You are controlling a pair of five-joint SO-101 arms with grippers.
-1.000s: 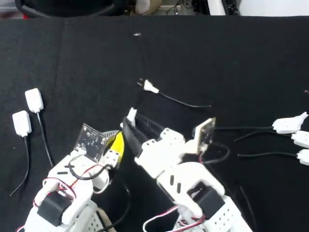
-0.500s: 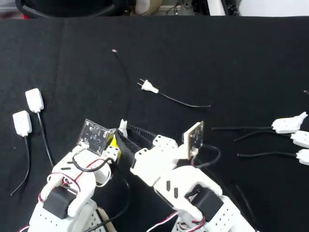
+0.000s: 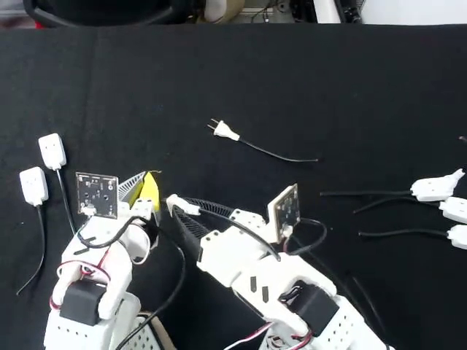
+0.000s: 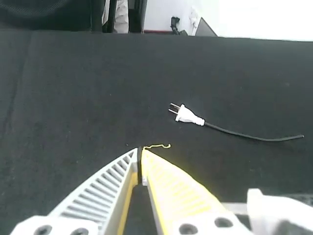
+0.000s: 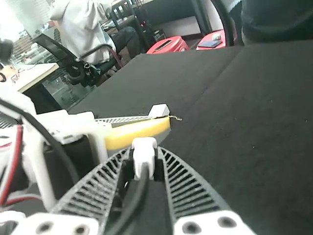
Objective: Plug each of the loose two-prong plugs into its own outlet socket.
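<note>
1. High view: lower centre, the right end effector [image 3: 184, 209] is clamped on a white plug [image 3: 175, 202]. A second plug [image 3: 225, 132] lies loose mid-frame on the tabletop [image 3: 328, 87], and outlet sockets [image 3: 51, 149] sit at the left edge.
2. Left wrist view: the left end effector [image 4: 140, 155] has its fingers together, apparently holding a thin bit of wire. The second plug [image 4: 188, 115] lies right of centre.
3. Right wrist view: the white plug [image 5: 144, 148] is gripped at lower centre. The plug seems to be mid-carry; the next move calls for lining its prongs up with a socket.

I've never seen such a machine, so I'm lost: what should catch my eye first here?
The right tool, shut on a white plug, sits close beside the yellow-fingered left tool near the table's front edge. A second plug lies loose mid-table, and two white sockets sit at its left side.
</note>
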